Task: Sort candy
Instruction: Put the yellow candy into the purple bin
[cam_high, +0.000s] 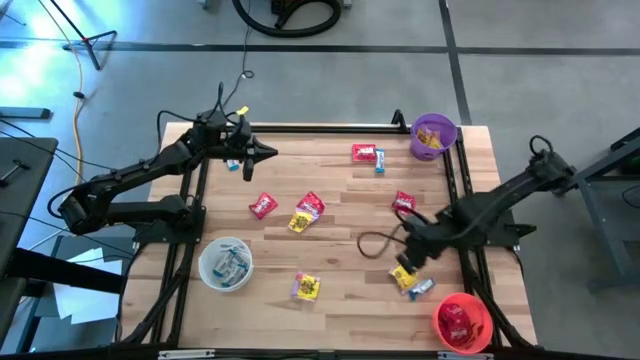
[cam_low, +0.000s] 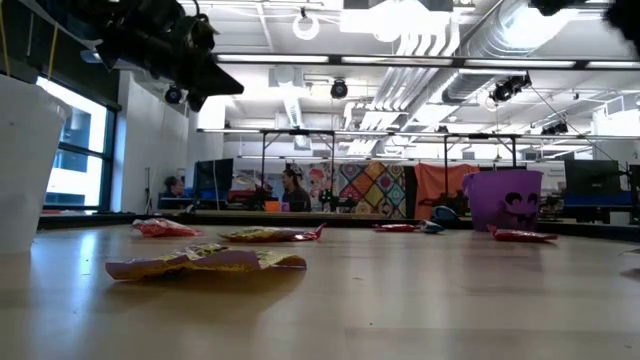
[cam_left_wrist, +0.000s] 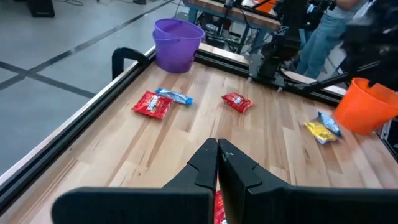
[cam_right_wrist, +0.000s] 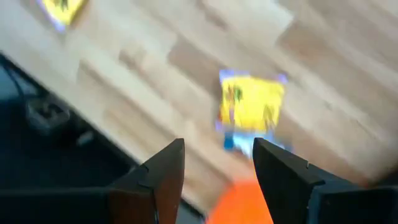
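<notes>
Red, yellow and light blue candy lies scattered on the wooden table (cam_high: 340, 250). My right gripper (cam_high: 408, 262) is open and moves fast, well above the table, toward a yellow candy (cam_right_wrist: 252, 102) that lies beside a light blue one (cam_high: 423, 288), close to the red bowl (cam_high: 462, 322). My left gripper (cam_high: 262, 153) is shut with nothing visible between its fingers, raised above the table's far left part (cam_low: 215, 85). A light blue candy (cam_high: 234, 165) lies on the table near it. The purple bowl (cam_high: 433, 136) holds yellow candy, the clear white bowl (cam_high: 225, 263) light blue candy.
More candy lies in the middle: red pieces (cam_high: 263, 206) (cam_high: 404, 202) (cam_high: 365, 153), a red and yellow pair (cam_high: 308, 210), a yellow one (cam_high: 306, 288). A dark cable loop (cam_high: 375, 243) rests beside my right gripper. Black rails frame the table edges.
</notes>
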